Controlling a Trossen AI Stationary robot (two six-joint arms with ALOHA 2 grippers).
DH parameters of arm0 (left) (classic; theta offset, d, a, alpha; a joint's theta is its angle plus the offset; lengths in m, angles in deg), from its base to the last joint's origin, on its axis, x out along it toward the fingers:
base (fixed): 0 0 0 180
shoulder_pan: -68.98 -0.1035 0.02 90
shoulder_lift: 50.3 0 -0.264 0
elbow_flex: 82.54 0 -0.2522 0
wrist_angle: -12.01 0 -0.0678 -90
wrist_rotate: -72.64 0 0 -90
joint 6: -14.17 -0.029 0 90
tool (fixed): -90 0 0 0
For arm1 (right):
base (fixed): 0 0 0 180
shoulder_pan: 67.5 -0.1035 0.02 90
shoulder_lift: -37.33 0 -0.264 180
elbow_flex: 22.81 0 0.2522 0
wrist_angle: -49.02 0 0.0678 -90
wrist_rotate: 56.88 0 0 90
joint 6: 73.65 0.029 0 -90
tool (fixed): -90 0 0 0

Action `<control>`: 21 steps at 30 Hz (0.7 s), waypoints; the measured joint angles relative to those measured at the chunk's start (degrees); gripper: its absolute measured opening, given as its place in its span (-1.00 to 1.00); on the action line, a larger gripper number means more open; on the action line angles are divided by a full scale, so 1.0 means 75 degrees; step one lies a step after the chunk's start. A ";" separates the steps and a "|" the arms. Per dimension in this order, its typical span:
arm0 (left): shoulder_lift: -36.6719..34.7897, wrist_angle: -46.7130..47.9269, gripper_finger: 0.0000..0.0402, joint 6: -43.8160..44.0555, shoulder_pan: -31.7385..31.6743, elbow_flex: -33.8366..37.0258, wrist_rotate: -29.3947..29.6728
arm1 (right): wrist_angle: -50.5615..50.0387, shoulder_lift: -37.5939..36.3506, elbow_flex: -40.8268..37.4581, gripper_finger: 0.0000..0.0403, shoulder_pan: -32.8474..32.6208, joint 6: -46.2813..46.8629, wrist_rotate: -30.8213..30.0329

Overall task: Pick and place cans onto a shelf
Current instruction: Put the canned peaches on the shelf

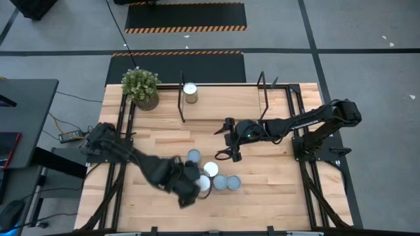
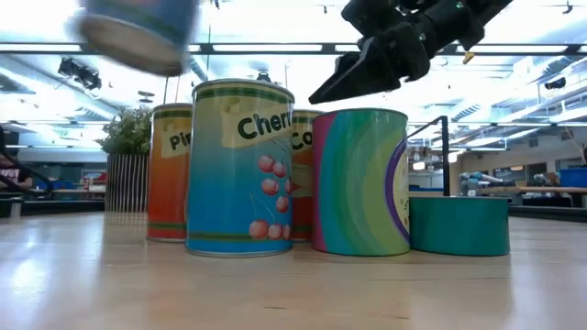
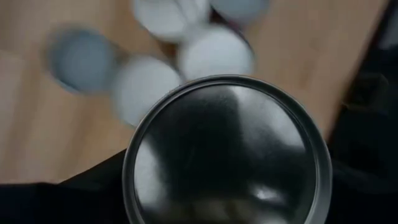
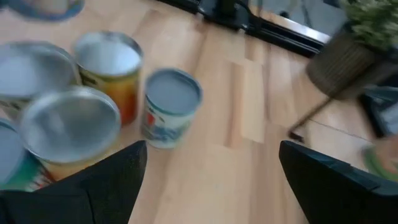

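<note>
— Cans (image 1: 210,170)?
— Eight in all. Six standing in a cluster on the table (image 1: 275,196), counted from above by their round tops. One more lifted clear of the wood in the left gripper (image 1: 187,191). One alone on the shelf (image 1: 223,101).
— Same tally at table height?
— Six there: five standing, four tall and one short, plus one raised.
— Tops by colour?
— Hard to split among white and pale blue-grey; no firm count.
— Shelves?
— One, with two black end frames.
— Plants?
— One potted plant (image 1: 141,87).
— Arms (image 1: 295,121)?
— Two, so two grippers, left gripper and right gripper (image 1: 223,143).
</note>
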 joint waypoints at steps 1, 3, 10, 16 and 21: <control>0.0000 0.0148 0.59 -0.0234 -0.0171 -0.0165 0.0252 | 0.0006 -0.0081 -0.0078 0.85 -0.0024 -0.0028 -0.0186; 0.0009 0.0440 0.59 -0.0759 -0.0546 -0.0450 0.0717 | 0.0018 -0.0340 -0.0265 0.85 -0.0033 -0.0117 -0.0305; 0.0016 0.0516 0.59 -0.3189 -0.2332 -0.0567 0.1513 | 0.0491 -0.1541 -0.1071 0.85 0.0031 -0.0416 -0.0312; 0.0023 -0.0843 0.59 -0.5379 -0.4119 0.0064 0.0982 | 0.1147 -0.1996 -0.1670 0.85 0.0285 -0.0588 -0.0289; 0.0072 -0.2249 0.59 -0.6452 -0.5626 0.0420 -0.0183 | 0.1462 -0.2043 -0.2004 0.85 0.0579 -0.0596 -0.0286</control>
